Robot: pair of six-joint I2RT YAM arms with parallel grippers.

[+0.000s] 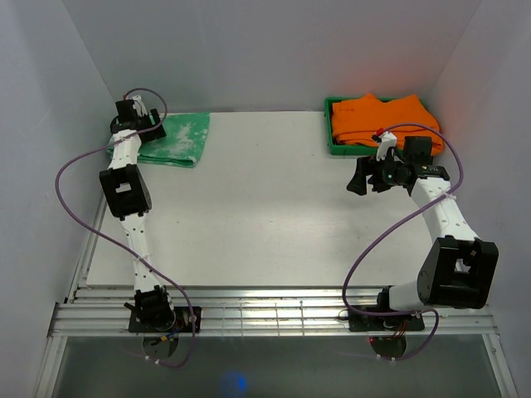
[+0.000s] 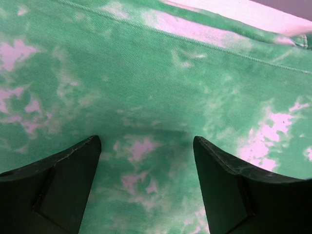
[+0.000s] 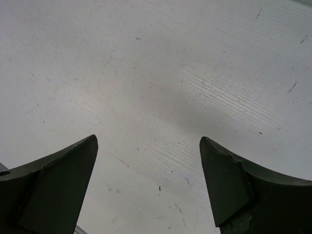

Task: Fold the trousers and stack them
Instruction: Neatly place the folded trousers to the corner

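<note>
Near edge: two arm bases, bolted side by side. Count: two arms, two grippers.

Middle distance, right side: right gripper (image 1: 358, 178) (image 3: 148, 141), jaws spread wide, nothing between them. Beneath it in the wrist view, only bare table (image 3: 146, 68). Well apart from the task's thing; not placed for the coming move.

Far left corner: the trousers (image 1: 178, 139) (image 2: 161, 78), one green-and-white mottled bundle, lying flat as a rough rectangle. Long axis judged to run left to right, along the far edge. Count: one; no second pair visible beneath or beside it.

Directly over the left end of that bundle: left gripper (image 1: 137, 116) (image 2: 146, 141), jaws spread wide, gripping nothing. Cloth filling the wrist view under and ahead of both fingers (image 2: 58, 185), very close; contact or a small gap not determinable. One stitched seam across the far part of that view.

Governing relation: cloth straight below the left gripper, the rest of the bundle extending rightward toward the table's middle. Left arm nearer by far; right arm on the opposite side.

Far right corner: one green bin (image 1: 328, 133) holding orange garments (image 1: 373, 120), heaped above the rim. Number of orange garments not determinable. Bin just beyond the right gripper.
</note>
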